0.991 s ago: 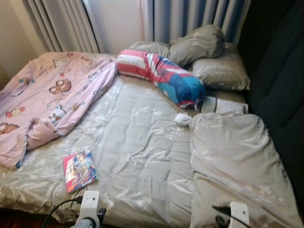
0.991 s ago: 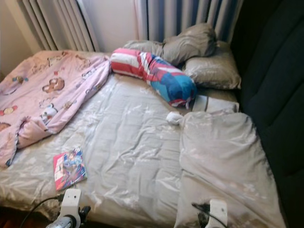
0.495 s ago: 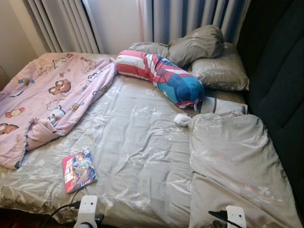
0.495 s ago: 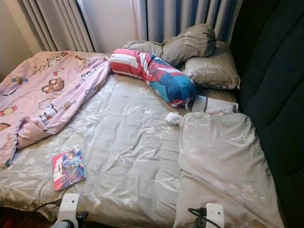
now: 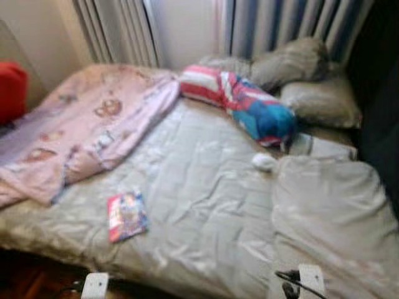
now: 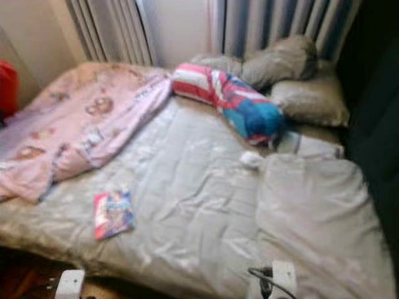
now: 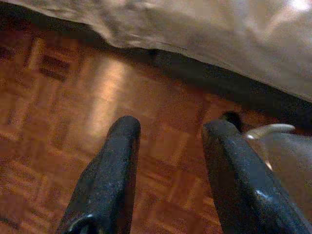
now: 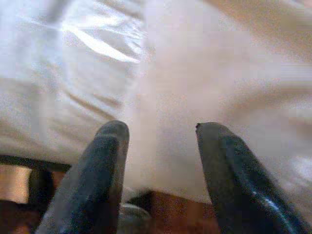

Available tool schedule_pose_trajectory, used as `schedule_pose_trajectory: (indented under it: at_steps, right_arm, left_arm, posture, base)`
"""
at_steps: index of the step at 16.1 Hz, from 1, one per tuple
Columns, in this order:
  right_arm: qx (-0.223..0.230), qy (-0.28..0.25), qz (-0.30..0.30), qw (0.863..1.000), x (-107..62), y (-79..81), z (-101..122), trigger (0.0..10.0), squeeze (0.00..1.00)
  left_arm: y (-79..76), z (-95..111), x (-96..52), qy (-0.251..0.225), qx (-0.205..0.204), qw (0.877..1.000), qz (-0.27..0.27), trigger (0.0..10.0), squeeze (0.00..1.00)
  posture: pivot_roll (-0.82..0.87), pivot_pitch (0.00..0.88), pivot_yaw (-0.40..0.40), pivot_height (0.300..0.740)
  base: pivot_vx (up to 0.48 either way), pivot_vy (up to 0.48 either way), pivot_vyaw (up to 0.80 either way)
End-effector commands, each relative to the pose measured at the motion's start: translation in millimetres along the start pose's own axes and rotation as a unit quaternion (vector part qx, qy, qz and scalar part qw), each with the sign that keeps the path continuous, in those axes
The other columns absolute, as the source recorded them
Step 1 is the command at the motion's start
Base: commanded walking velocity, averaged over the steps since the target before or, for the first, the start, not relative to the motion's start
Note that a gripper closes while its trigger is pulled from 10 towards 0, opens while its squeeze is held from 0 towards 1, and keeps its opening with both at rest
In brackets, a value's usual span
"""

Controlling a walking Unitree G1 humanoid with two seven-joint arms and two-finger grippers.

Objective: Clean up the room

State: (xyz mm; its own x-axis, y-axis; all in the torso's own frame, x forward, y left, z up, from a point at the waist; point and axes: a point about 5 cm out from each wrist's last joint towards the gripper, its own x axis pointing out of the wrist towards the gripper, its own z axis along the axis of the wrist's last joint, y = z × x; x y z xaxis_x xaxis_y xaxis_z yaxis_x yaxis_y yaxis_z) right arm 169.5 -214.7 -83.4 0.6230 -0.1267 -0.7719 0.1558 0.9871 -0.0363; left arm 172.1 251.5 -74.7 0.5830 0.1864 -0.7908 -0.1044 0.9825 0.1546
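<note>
Readable text: none in any view; both eye views are blurred.
Book (image 5: 126, 215): lies on the bed (image 5: 206, 187) near its front edge; the cover shows coloured artwork, but any title is too blurred to read.
Pink blanket (image 5: 87, 124): lies on the bed beyond the book; it carries cartoon prints, with no lettering that can be made out.
Striped pillow (image 5: 240, 103): lies at the head of the bed; it has red, white and blue bands, with no words or numbers legible.
</note>
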Motion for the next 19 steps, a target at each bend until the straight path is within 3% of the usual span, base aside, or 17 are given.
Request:
schedule_pose_trajectory:
  at_steps: [1, 4, 11, 19]
  right_arm:
    - [0.014, 0.019, -0.015, 1.0, -3.8, -8.0, -12.6, 10.0, 0.0]
    - [0.026, 0.015, -0.024, 0.999, -3.4, -12.6, -9.5, 10.0, 0.0]
    - [0.033, 0.017, -0.021, 0.999, -2.2, -4.9, -9.0, 10.0, 0.0]
    - [0.043, 0.017, -0.024, 0.999, -1.8, -2.9, -8.6, 10.0, 0.0]
  left_arm:
    - [-4.9, 1.2, 0.7, 0.001, 0.003, 1.0, -0.006, 10.0, 0.0]
    - [-8.9, 1.5, 1.2, 0.001, 0.002, 1.0, -0.008, 10.0, 0.0]
    - [-14.2, 2.8, 1.9, 0.003, 0.001, 1.0, -0.01, 10.0, 0.0]
    - [-9.9, -0.3, 1.1, 0.007, 0.004, 1.0, -0.007, 10.0, 0.0]
  posture:
    - [0.01, 0.0, 0.027, 0.74]
    - [0.01, 0.0, 0.027, 0.74]
    - [0.01, 0.0, 0.031, 0.74]
    - [0.01, 0.001, 0.045, 0.74]
  base:
    - [0.0, 0.274, 0.0]
    - [0.0, 0.274, 0.0]
    - [0.0, 0.274, 0.0]
    - [0.0, 0.277, 0.0]
